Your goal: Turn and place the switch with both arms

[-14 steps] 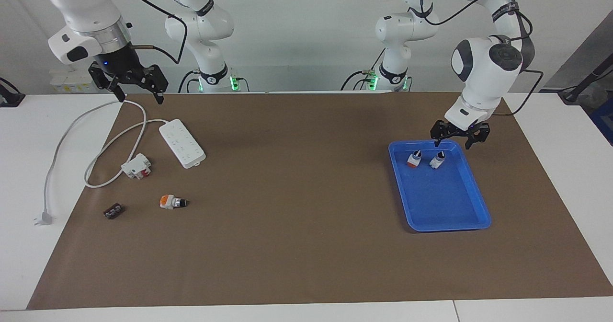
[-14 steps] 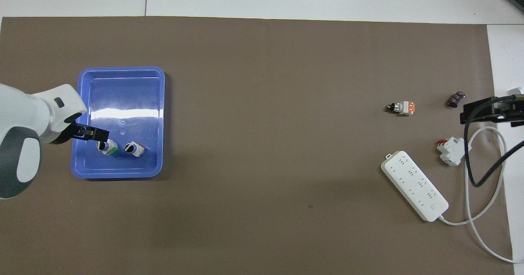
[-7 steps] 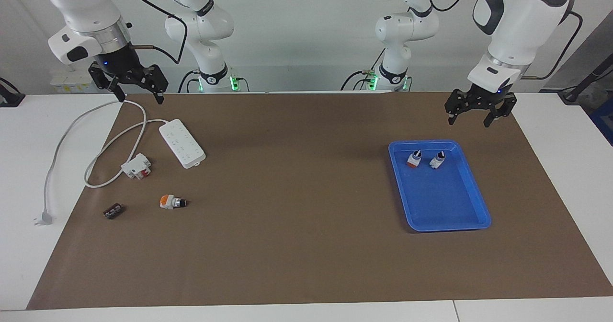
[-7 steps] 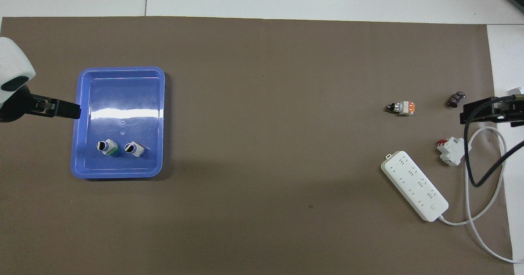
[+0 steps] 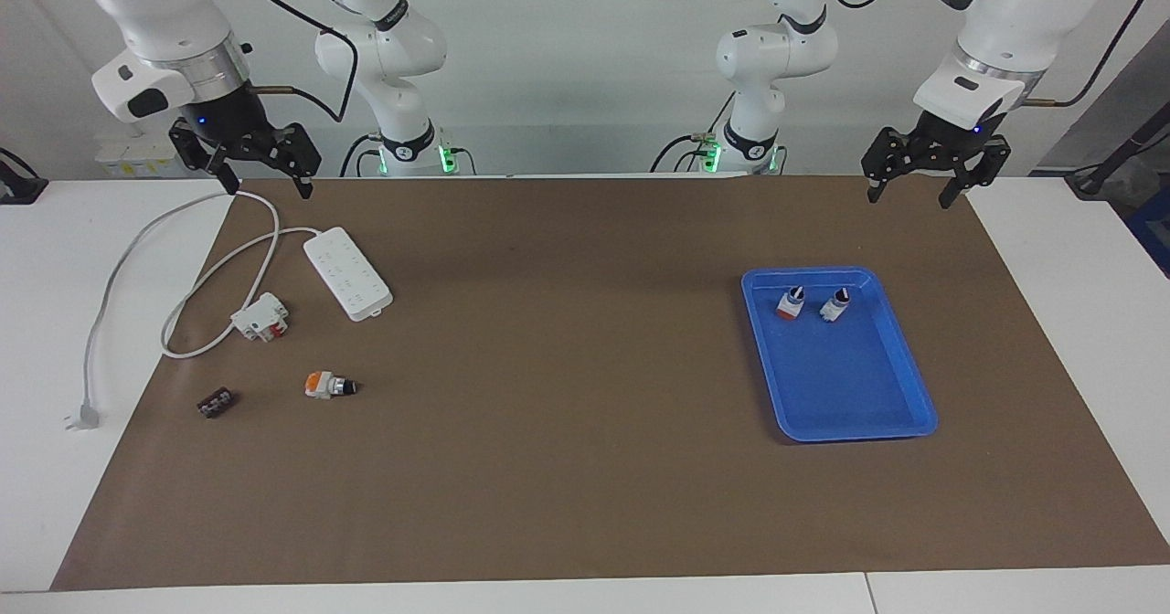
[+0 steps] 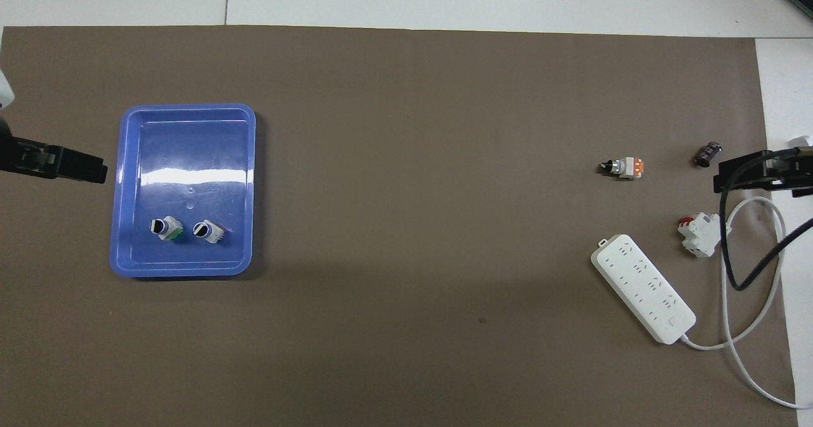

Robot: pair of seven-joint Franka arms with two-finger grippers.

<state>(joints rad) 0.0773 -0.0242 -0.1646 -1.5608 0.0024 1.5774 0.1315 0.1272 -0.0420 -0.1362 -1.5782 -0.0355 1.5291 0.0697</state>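
Across the brown mat (image 5: 567, 431) on the white table (image 5: 1079, 267), my left gripper (image 5: 925, 185) and right gripper (image 5: 260, 180) hang spread and empty before a pale wall. From above, the switch (image 6: 167, 229) stands in the blue tray (image 6: 184, 114), nearer the robots, beside another switch (image 6: 209, 231); a power strip (image 6: 643, 288) lies toward my right arm's end.
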